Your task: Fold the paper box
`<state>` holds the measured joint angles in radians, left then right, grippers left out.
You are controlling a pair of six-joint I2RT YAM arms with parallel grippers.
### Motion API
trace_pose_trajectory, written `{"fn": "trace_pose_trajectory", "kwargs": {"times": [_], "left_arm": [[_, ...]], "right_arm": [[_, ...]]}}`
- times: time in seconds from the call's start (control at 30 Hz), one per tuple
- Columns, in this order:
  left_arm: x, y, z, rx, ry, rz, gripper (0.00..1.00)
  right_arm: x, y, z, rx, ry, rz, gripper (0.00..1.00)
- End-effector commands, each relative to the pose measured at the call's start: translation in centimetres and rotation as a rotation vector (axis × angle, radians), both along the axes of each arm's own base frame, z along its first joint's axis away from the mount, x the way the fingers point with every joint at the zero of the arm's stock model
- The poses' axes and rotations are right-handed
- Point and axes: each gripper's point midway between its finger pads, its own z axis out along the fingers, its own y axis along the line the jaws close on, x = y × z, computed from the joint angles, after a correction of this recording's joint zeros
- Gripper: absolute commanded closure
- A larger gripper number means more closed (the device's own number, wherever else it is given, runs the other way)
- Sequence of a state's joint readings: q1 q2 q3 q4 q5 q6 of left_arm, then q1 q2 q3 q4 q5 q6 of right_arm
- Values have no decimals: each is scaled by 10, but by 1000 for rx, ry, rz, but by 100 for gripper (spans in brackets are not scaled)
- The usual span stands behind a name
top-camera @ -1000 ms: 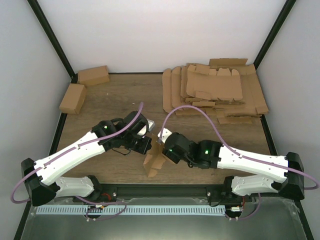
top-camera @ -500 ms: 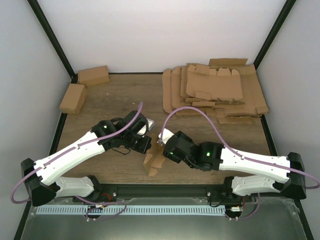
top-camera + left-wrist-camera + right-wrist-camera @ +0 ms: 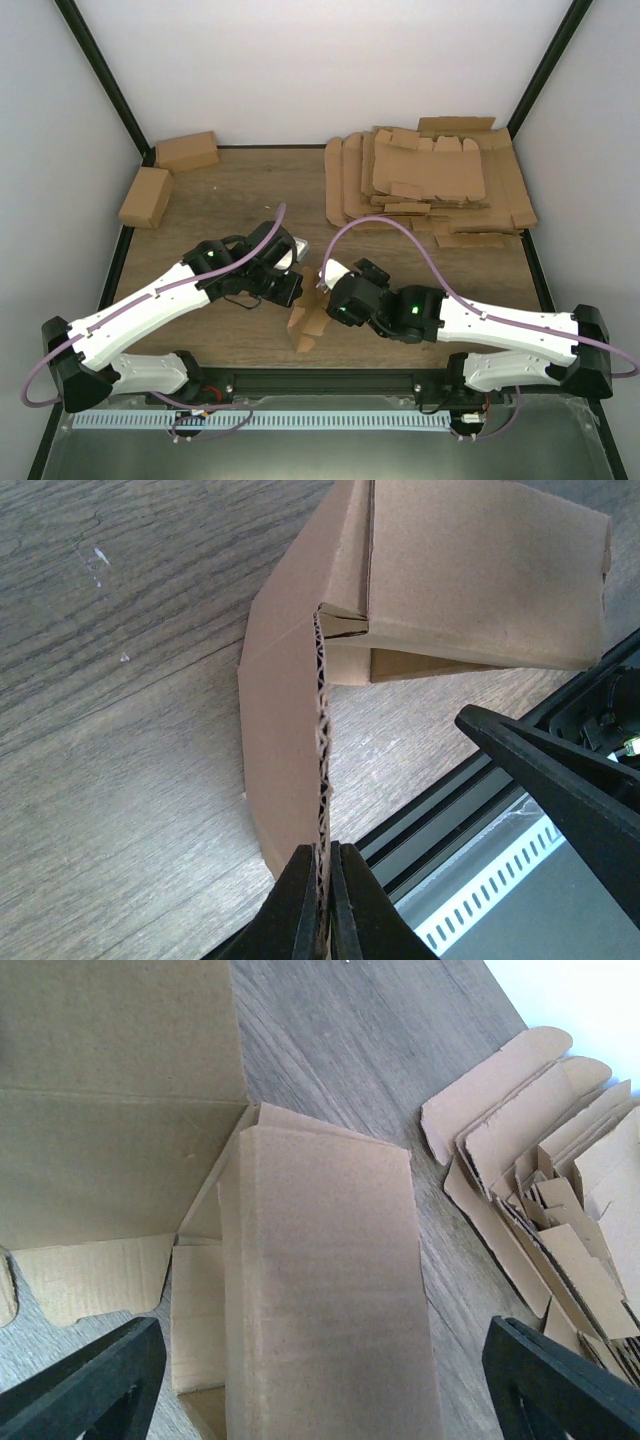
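Observation:
The paper box (image 3: 306, 327) is a half-folded brown cardboard blank held up above the table near the front edge, between the two arms. My left gripper (image 3: 292, 292) is shut on the edge of one of its panels; in the left wrist view the fingertips (image 3: 322, 880) pinch the corrugated edge of the box (image 3: 290, 730). My right gripper (image 3: 325, 300) is open, its fingers (image 3: 90, 1390) spread wide on either side of a folded panel of the box (image 3: 320, 1290), which sits between them without being pinched.
A pile of flat cardboard blanks (image 3: 430, 185) lies at the back right and shows in the right wrist view (image 3: 540, 1190). Two folded boxes (image 3: 145, 196) (image 3: 187, 152) sit at the back left. The table's front rail (image 3: 480, 820) is close to the box.
The right arm has turned slightly and opened its gripper wider. The box has hardly moved. The left arm has held still.

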<state>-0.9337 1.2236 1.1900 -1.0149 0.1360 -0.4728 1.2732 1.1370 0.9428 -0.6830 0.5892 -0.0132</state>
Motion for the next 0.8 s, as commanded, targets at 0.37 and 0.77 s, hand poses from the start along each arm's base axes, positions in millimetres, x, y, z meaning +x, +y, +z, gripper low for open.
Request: {"fn": "trace_pose_trajectory", "kwargs": {"times": [0.37, 0.77], "left_arm": [[3, -3, 14, -44, -19, 12, 96], [2, -3, 14, -50, -14, 14, 96]], "right_arm": [[6, -1, 8, 3, -63, -19, 7], [7, -1, 10, 10, -72, -27, 10]]}}
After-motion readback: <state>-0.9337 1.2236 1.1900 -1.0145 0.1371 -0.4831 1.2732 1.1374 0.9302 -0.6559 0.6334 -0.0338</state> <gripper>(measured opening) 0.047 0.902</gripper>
